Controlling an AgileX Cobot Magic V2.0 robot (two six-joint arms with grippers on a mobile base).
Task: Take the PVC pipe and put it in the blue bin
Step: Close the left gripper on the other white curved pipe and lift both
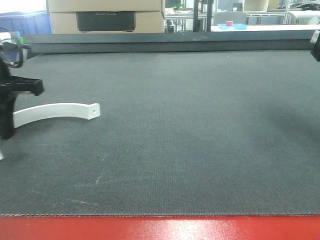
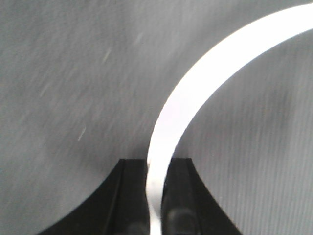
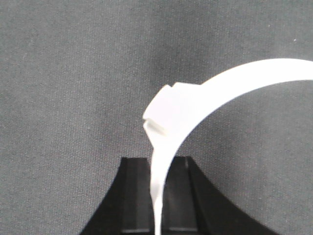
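Dark grey worktop [image 1: 200, 125] fills each view. Left tool [image 2: 157, 165] pinches a curved white PVC pipe [image 2: 195, 83]; right tool [image 3: 157, 164] pinches another notched white piece [image 3: 205, 98]

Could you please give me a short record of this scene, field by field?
surface: dark grey mat
left gripper: shut on left pipe, a white curved strip
right gripper: shut on right pipe, a white curved strip bearing a block
right pipe in front view: not visible
blue bin: cannot tell; a blue container shows behind the mat, far left
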